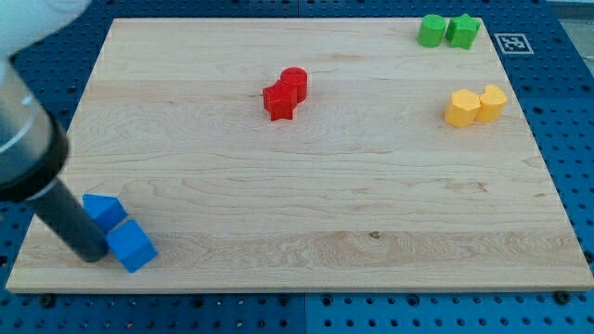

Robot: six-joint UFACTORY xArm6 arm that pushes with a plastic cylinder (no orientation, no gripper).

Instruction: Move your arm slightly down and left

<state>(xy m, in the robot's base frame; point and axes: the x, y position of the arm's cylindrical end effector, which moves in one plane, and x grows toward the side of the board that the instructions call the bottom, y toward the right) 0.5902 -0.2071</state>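
Observation:
My dark rod comes in from the view's left edge and its tip (91, 255) rests on the wooden board at the bottom left. The tip touches or nearly touches two blue blocks: a blue cube (132, 246) just to its right and a blue wedge-like block (103, 210) just above it. Two red blocks sit together near the top middle, a red cylinder (294, 83) and a red star-like block (277, 101).
Two green blocks (447, 31) sit at the board's top right corner. Two yellow blocks (475, 105) sit at the right side. The wooden board (306, 186) lies on a blue pegboard, with a tag marker (510, 43) at the top right.

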